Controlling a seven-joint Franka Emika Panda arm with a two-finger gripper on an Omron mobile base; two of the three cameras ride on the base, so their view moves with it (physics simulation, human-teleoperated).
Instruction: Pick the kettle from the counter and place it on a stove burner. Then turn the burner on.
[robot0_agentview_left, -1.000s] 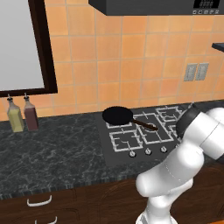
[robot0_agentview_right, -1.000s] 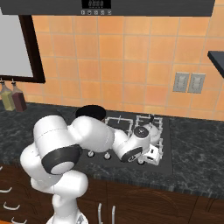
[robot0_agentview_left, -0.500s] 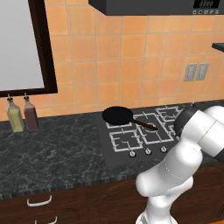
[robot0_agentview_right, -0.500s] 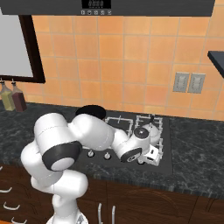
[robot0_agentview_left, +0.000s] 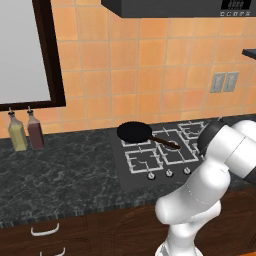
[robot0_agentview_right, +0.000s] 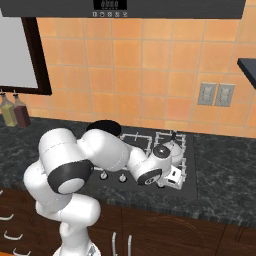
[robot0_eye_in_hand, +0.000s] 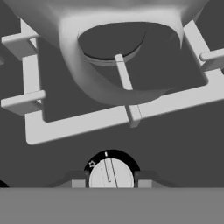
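Kettle (robot0_agentview_right: 172, 150): on the burner behind the knob (robot0_eye_in_hand: 110, 174).
Gripper (robot0_eye_in_hand: 110, 179): fingers narrowed onto the knob (contact looks made).
Risk: fingers slipping round the smooth knob, leaving the burner unlit.

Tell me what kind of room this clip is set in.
A simulated home kitchen, by the look of it: a gas stove with knobs set into a dark marbled counter, an orange tiled backsplash, and a black frying pan on a burner.

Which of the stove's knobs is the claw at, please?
The rightmost knob, below the kettle. The claw straddles it, while the others sit free to its left.
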